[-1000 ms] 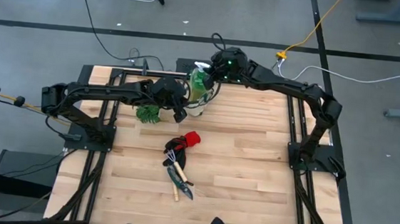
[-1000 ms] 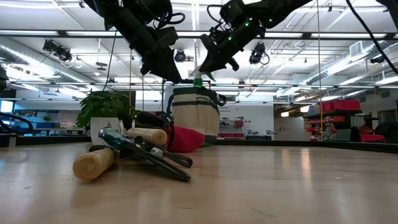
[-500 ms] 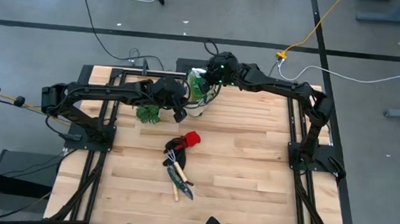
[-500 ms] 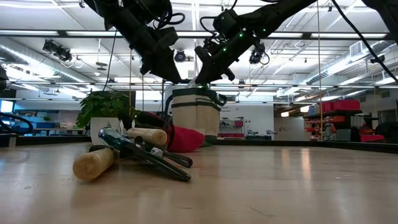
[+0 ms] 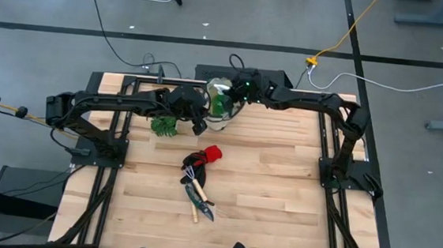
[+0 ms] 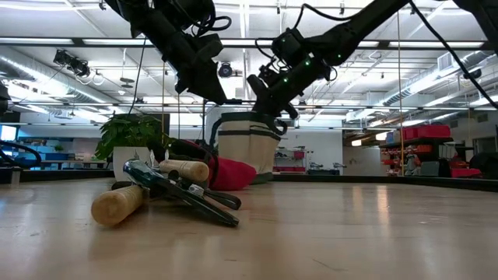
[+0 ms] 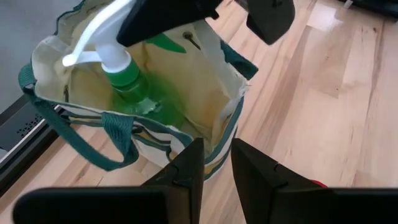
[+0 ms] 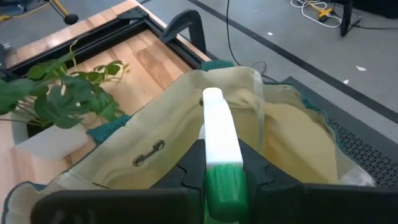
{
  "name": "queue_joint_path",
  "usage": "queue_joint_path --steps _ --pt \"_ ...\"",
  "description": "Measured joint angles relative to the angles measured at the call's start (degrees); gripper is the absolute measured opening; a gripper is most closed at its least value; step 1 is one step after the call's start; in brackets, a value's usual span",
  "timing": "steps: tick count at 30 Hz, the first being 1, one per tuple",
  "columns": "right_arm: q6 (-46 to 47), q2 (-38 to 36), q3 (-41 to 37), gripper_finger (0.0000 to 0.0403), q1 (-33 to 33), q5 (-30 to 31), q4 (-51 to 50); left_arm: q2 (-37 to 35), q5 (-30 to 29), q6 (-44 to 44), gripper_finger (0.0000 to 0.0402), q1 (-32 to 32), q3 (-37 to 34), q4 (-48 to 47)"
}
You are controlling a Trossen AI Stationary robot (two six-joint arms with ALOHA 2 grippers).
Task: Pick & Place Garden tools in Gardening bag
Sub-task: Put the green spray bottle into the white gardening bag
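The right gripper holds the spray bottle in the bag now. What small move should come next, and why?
Probably open the right gripper and let go. The green spray bottle is already down inside the bag, with only its white head near the rim, and the left gripper is part open and empty beside the bag.

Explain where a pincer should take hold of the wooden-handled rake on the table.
Grip the wooden handle near its free end, coming down from above: it lies flat and bare there, while the shears lie across it further along.
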Motion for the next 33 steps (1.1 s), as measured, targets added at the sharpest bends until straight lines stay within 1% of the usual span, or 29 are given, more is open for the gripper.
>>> queue_joint_path --steps 15,18,26,33 --pt "1.04 0.00 -1.18 0.0042 -0.34 0.00 0.75 0.00 -0.02 -0.15 0.0087 0.00 0.00 0.02" --pt "1.09 0.00 -1.18 0.0043 -0.34 -1.14 0.70 0.00 0.00 -0.17 0.0087 0.00 0.00 0.02" --pt "1.28 0.02 -1.25 0.0096 -0.08 -1.49 0.44 0.00 -0.02 -0.17 0.0087 0.00 0.00 0.02" --pt "1.00 0.04 -1.25 0.0114 -0.10 -1.44 -0.23 0.00 -0.02 -0.20 0.0087 0.00 0.00 0.02"
